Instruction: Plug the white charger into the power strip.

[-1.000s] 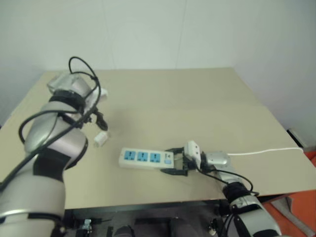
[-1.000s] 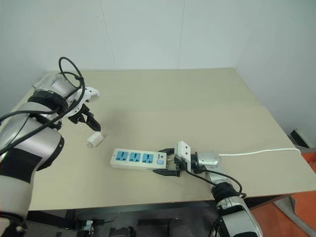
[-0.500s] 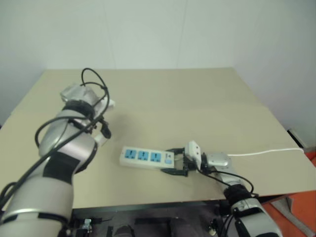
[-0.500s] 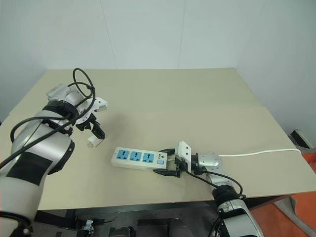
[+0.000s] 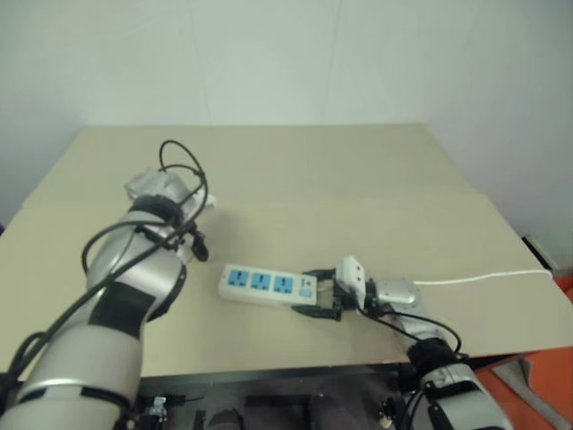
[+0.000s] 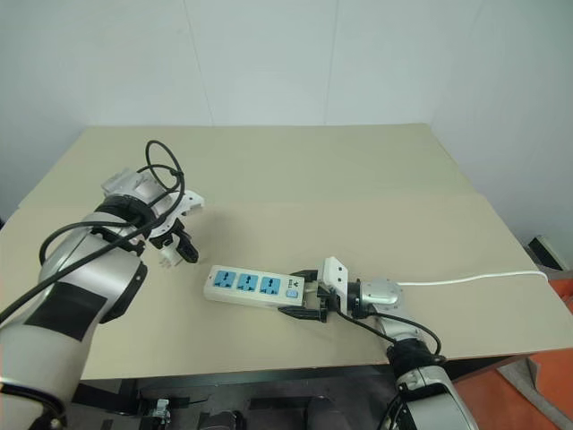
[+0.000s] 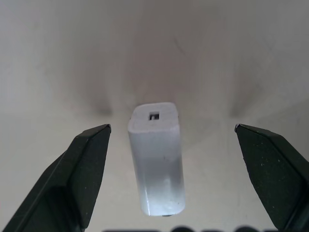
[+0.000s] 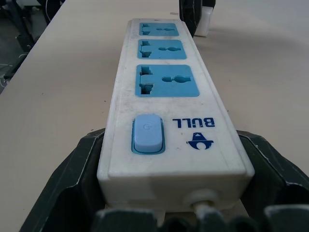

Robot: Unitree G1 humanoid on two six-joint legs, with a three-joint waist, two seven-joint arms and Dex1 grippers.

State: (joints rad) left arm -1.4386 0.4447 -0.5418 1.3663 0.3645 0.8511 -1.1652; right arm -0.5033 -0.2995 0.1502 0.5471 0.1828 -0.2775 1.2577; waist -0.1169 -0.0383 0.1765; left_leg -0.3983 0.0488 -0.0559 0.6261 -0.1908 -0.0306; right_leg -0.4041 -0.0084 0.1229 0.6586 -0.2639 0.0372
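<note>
Toward the surface's [image 6: 376, 170] left edge, the white charger [image 7: 157, 162] lies flat between the spread black fingers of the left pincer [image 7: 169, 166], neither finger touching it. Its small port faces away from the wrist. Nearer the front edge, about midway along it, the power strip [image 6: 250, 286] lies with three blue sockets up. The right pincer [image 8: 171, 193] clasps its switch end, one finger against each long side. A thin white cord [image 6: 466, 279] runs off toward the right edge.
</note>
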